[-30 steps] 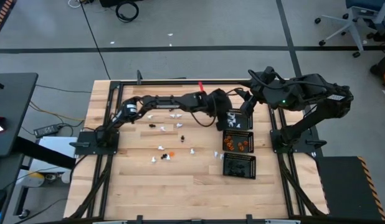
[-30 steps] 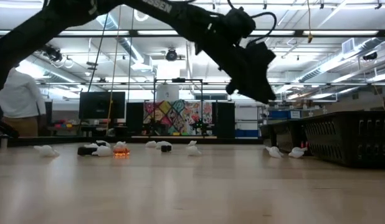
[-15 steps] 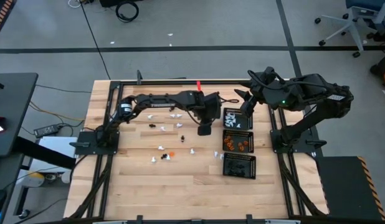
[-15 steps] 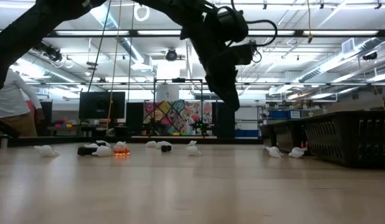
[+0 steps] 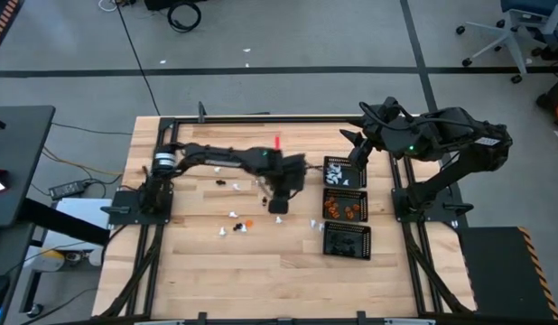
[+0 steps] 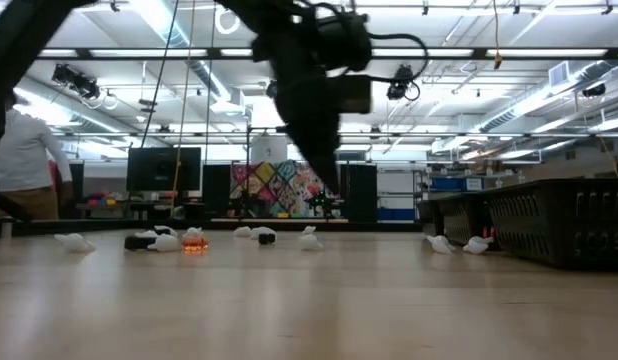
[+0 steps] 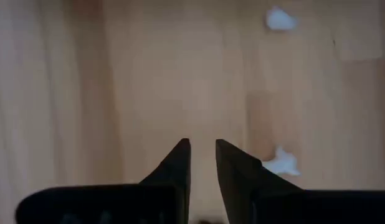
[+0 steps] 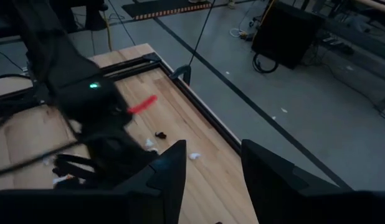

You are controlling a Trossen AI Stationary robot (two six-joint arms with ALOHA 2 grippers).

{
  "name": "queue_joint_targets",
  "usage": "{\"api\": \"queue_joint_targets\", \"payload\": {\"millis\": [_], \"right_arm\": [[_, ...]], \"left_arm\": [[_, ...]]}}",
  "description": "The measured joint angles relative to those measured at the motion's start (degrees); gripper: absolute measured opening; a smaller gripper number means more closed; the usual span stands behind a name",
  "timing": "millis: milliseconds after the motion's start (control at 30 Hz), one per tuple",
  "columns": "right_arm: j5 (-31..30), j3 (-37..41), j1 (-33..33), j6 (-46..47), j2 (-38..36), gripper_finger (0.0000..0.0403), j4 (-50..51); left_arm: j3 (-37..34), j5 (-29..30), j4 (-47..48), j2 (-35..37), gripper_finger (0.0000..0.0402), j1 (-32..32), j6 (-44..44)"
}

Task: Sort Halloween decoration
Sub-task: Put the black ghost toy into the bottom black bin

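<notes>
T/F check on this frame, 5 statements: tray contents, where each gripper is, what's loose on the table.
1. The three black mesh trays sit in a row on the right side of the table. True.
2. The middle tray holds white trinkets. False: it holds orange ones; the white ones are in the far tray.
3. The left gripper is over the trays. False: it is over the table's middle, near the loose trinkets.
4. The left gripper is carrying an orange trinket. False: the left wrist view shows nothing between its fingers.
5. The right gripper hangs by the far tray with its fingers apart. True.
6. One orange trinket lies loose among white ones. True.
</notes>
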State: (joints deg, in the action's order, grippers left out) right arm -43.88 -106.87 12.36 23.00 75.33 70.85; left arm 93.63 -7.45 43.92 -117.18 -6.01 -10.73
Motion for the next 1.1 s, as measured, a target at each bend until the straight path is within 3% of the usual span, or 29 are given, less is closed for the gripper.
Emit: {"api": "queue_joint_targets", "payload": {"millis": [233,400,600,833,1100], "right_arm": [[0.0,0.0,0.0,-2.2,0.0,0.0158,-0.5],[0.0,0.0,0.0,-3.2,0.0,0.0158,-0.8],[0.3,0.0,0.4,-2.6,0.0,0.0158,-2.7],[0.4,0.0,1.9,-0.6,0.7,0.0158,-3.1],[0.6,0.0,2.6,-0.9,3.1,0.0158,-3.1]], "left_arm": [[-24.4,4.3,-15.4,15.5,0.0039,3.9,13.9],[-34.3,6.4,-20.4,21.3,0.0041,5.7,20.8],[-35.8,6.8,-23.2,20.7,0.0092,8.4,21.2],[-35.9,13.1,-24.4,18.0,0.0174,7.6,25.3],[-35.7,15.9,-26.3,16.5,0.0201,7.1,24.8]]}}
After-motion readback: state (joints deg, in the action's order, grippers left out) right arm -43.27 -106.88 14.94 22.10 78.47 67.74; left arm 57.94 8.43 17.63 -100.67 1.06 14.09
